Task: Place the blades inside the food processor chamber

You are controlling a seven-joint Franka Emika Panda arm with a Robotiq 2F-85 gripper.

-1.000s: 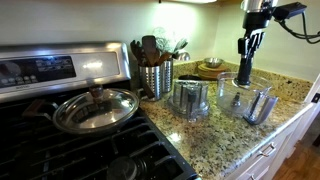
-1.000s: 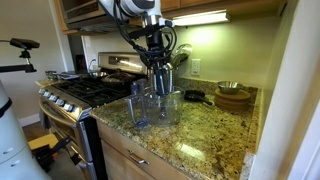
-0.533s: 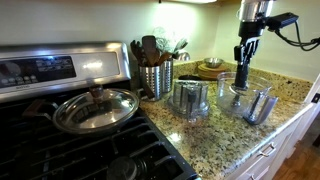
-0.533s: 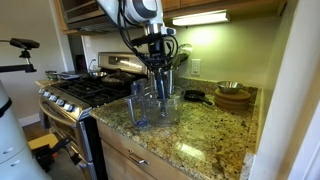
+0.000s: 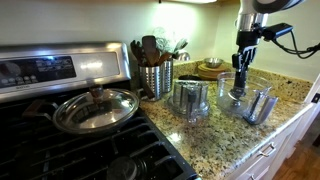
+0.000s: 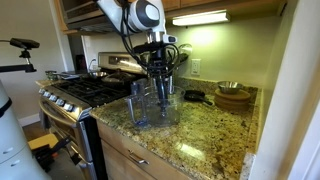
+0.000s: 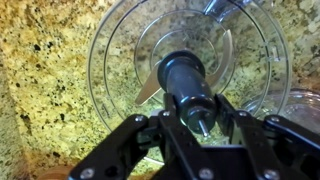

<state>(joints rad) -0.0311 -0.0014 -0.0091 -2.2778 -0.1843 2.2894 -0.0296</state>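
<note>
My gripper (image 7: 197, 122) is shut on the dark grey hub of the blade assembly (image 7: 186, 78), whose metal blades spread below it. It hangs down into the clear food processor chamber (image 7: 115, 60), which stands on the granite counter. In both exterior views the gripper (image 5: 243, 62) (image 6: 160, 72) lowers the blades (image 5: 241, 80) (image 6: 163, 88) into the chamber (image 5: 232, 98) (image 6: 172, 108). The blades' lower end is visible through the clear wall.
The processor's clear lid (image 5: 191, 100) stands next to the stove (image 5: 60, 120). A steel utensil holder (image 5: 154, 76) is behind it. A lidded pan (image 5: 96, 108) sits on a burner. Round wooden boards (image 6: 233, 96) are at the back. A clear handle is attached to the chamber.
The gripper has moved down with the blade assembly, which is now deeper inside the chamber.
</note>
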